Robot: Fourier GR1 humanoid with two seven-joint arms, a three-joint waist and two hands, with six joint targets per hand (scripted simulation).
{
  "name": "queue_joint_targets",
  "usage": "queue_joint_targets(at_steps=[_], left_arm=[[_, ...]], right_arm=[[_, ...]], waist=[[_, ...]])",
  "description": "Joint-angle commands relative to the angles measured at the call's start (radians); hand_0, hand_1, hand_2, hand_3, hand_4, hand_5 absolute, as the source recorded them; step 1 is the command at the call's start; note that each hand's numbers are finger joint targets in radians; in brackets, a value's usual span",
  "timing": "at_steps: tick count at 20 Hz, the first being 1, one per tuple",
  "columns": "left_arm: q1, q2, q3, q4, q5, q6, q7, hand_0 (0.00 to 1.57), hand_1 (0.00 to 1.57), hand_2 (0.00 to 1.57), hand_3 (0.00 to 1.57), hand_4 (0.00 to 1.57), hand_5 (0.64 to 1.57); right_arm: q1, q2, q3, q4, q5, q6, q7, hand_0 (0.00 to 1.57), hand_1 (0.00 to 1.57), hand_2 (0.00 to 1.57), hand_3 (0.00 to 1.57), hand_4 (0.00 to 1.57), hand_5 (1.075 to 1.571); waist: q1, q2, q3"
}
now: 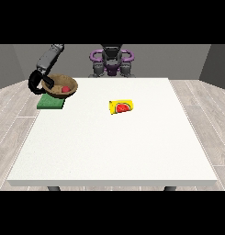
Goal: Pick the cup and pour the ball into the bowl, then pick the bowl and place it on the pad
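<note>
We saw the robot hand point(41, 82) at the view's left curled round the rim of the brown bowl point(63, 92), red ball point(66, 89) inside, bowl over the green pad point(50, 103), yellow cup point(121, 107) lying on its side mid-bench point(114, 147).

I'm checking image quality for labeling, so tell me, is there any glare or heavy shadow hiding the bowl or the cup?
Front view: light is even, with no glare on the table; the bowl is shaded inside, yet the red ball shows; the hand at the view's left covers part of the bowl's rim; the cup lies unshadowed.
</note>
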Motion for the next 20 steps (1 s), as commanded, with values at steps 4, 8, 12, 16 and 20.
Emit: queue_joint_targets(at_steps=[4,8,12,16,20], left_arm=[[0.008,0.015,-0.007,-0.071,0.016,0.003,0.028,0.0,0.0,0.0,0.0,0.15,1.533],[-0.044,0.034,-0.01,-0.135,0.032,0.047,0.083,0.0,0.0,0.0,0.0,0.13,1.532],[-0.054,0.069,0.026,-0.195,0.091,0.02,0.113,0.0,0.0,0.0,0.0,0.0,1.538],[-0.015,0.05,0.023,-0.225,0.117,0.027,0.158,0.0,0.0,0.0,0.0,0.0,1.535],[0.02,0.024,-0.002,-0.158,0.071,0.043,0.112,0.0,0.0,0.0,0.0,0.0,1.532]], right_arm=[[-0.058,-0.049,-0.088,0.179,-0.051,0.04,-0.101,1.57,1.57,1.57,0.93,1.29,1.543],[-0.105,-0.126,-0.09,0.25,-0.016,0.056,-0.175,1.57,1.57,1.57,0.59,1.3,1.552],[-0.116,-0.186,-0.136,0.355,-0.031,0.097,-0.271,1.57,1.57,1.57,0.21,1.28,1.554],[-0.106,-0.234,-0.13,0.396,-0.014,0.133,-0.297,1.57,1.57,1.57,0.68,1.25,1.564],[-0.137,-0.219,-0.106,0.362,-0.019,0.143,-0.191,1.57,1.57,1.57,0.88,1.24,1.568]], waist=[[0.045,0.043,0.0004],[0.039,0.085,0.0013],[0.066,0.165,0.0023],[0.054,0.111,0.0011],[0.025,0.027,-0.0011]])
